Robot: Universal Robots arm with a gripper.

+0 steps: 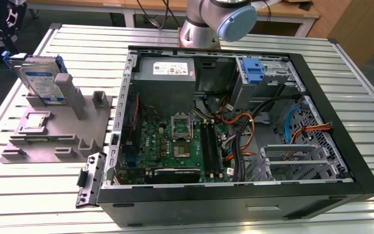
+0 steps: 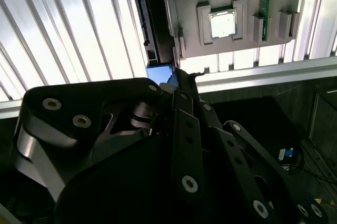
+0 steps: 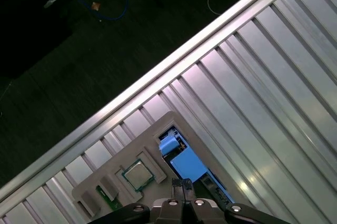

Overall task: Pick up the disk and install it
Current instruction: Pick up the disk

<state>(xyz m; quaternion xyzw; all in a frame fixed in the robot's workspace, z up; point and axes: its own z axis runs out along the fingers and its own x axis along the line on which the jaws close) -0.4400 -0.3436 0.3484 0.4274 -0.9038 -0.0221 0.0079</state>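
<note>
— What's the biggest thing over there?

— The ribbed metal table (image 1: 76, 44). On it lies an open computer case (image 1: 194, 204), on its side, insides showing. The motherboard (image 1: 174, 141) faces up, and cables are bunched towards the exterior view's right. The arm (image 1: 206, 22) rises from the table just behind the case.

— And the disk, is it in the case?

— No. The disk (image 1: 42, 80) stands on edge in a grey holder (image 1: 64, 134) on the table, at the exterior view's left, just beside the case. It has a silver body, a white and blue label and a blue carrier round it, and it leans a little. In the first wrist view the disk (image 3: 184, 163) shows edge-on as a blue strip.

— Anything blue inside the case?

— A bare blue bracket (image 1: 253, 70), in the far bay.

— What else sits in the holder?

— A small square chip (image 1: 36, 121), flat in its own pocket, near the disk but apart from it.

— And the gripper?

— The gripper (image 3: 182, 183) hangs over the holder, tips pointing down near the disk's blue end. Its two fingers are drawn together with nothing between them. I can't tell whether they touch the disk.
</note>
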